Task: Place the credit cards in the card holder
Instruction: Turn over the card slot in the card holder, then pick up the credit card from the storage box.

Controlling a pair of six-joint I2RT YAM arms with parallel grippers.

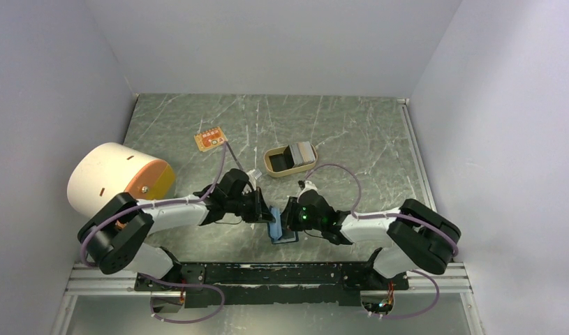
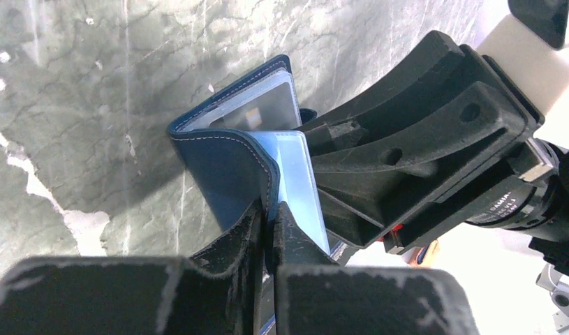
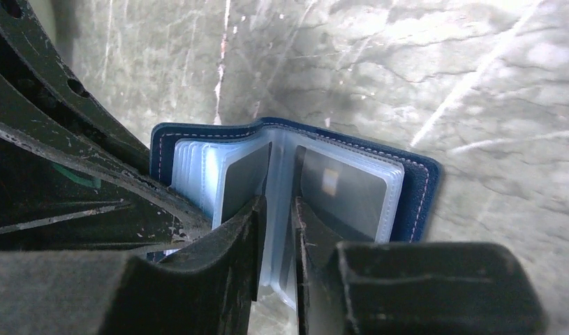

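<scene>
Navy card holder (image 1: 281, 227) gapes open, long axis near-to-far.

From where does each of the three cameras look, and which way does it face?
Top external: above, behind the bases, facing down at the table; both arms show.
Left wrist: on that arm, facing the card holder; left end effector grips its cover.
Right wrist: likewise, facing it oppositely; right end effector is part open at the clear sleeves.
All share the card holder.

I see card holder (image 3: 417, 195) navy outside, pale stitching, light blue sleeves inside — table (image 1: 358, 132) grey-green marble, white veins; small board (image 1: 209, 139) orange, white marks; tray (image 1: 268, 162) tan.
</scene>
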